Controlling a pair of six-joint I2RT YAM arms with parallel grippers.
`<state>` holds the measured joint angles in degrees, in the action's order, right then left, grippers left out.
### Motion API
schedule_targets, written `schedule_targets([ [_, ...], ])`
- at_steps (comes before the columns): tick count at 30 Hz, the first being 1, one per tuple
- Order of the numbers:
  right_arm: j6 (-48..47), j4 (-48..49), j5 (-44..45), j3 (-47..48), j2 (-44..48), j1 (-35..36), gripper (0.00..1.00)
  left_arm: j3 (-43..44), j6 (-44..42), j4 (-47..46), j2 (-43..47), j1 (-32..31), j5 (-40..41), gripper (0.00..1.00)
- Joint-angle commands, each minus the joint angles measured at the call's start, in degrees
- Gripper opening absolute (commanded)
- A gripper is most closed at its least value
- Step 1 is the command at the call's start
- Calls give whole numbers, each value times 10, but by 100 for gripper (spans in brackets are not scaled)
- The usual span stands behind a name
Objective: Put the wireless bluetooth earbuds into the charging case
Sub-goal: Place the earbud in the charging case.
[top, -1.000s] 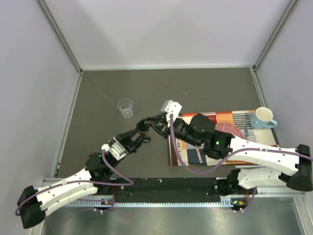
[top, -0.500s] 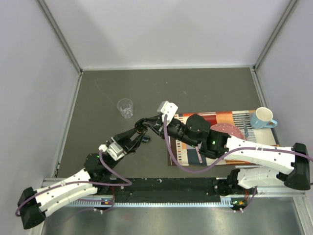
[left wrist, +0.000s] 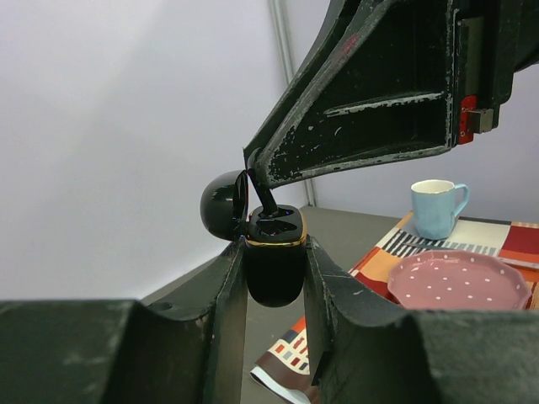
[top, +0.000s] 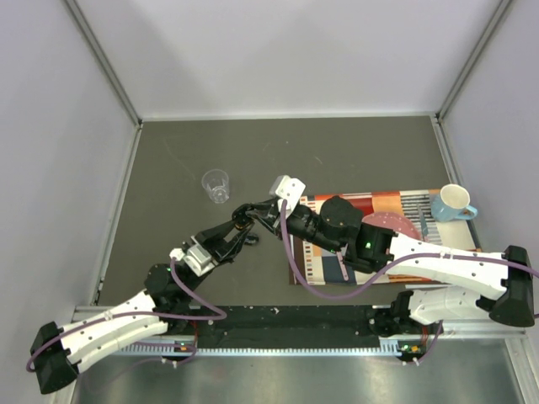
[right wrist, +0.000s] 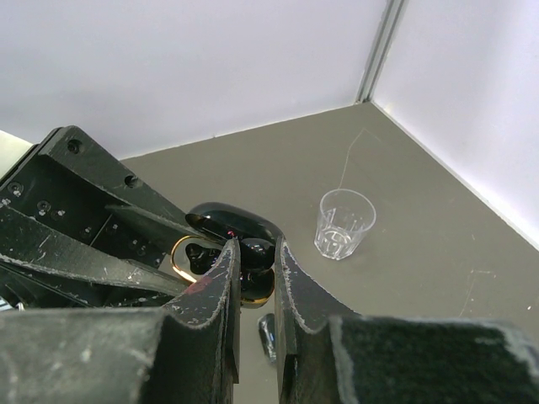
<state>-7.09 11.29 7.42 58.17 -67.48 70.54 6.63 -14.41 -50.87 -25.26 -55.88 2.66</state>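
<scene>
My left gripper (left wrist: 272, 246) is shut on the black charging case (left wrist: 274, 271), gripping its body. The case has a gold rim and its lid (left wrist: 222, 204) stands open. My right gripper (right wrist: 256, 252) is shut on a black earbud (right wrist: 258, 252) and holds it at the case's open top (right wrist: 187, 255). In the left wrist view the earbud's stem (left wrist: 266, 199) reaches down into the case from the right fingertips (left wrist: 255, 160). In the top view the two grippers meet at mid-table (top: 249, 215). A small glossy dark piece (right wrist: 268, 336) lies on the table below them; I cannot tell what it is.
A clear plastic cup (top: 216, 185) stands on the grey table, left of and behind the grippers. A patterned mat (top: 383, 261) lies to the right with a pink plate (left wrist: 468, 282) on it, and a blue-and-white mug (top: 455, 203) at its far right corner.
My right gripper has shifted a little left, bringing the earbud over and into the case's opening. The left gripper has kept the case nearly still.
</scene>
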Motion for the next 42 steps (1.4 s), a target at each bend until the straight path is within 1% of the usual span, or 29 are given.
schedule_targets([
  [1, 0, -19, -11, -1, 2, 6, 0, 12, 11, -70, 6, 1, 10, 0],
  [10, 17, -39, 0, -3, 3, 6, 0, 7, 9, -102, 1, 0, 16, 0],
  [17, 6, -29, 65, -7, 9, 9, 0, 8, 8, -115, -8, 1, 12, 0],
  [24, -19, -28, 91, 3, 6, 11, 0, 7, 8, -121, -12, 1, 12, 0],
  [30, -7, -28, 54, -1, 1, 12, 0, 7, 6, -125, -16, 1, 10, 0],
  [34, 26, -28, 9, -1, 2, 11, 0, 7, 4, -132, -23, 1, 12, 0],
  [37, 40, -25, -5, -5, 6, 11, 0, 7, 3, -136, -25, 1, 12, 0],
  [42, 34, -34, 14, -8, 8, 12, 0, 7, 4, -136, -23, 1, 12, 0],
])
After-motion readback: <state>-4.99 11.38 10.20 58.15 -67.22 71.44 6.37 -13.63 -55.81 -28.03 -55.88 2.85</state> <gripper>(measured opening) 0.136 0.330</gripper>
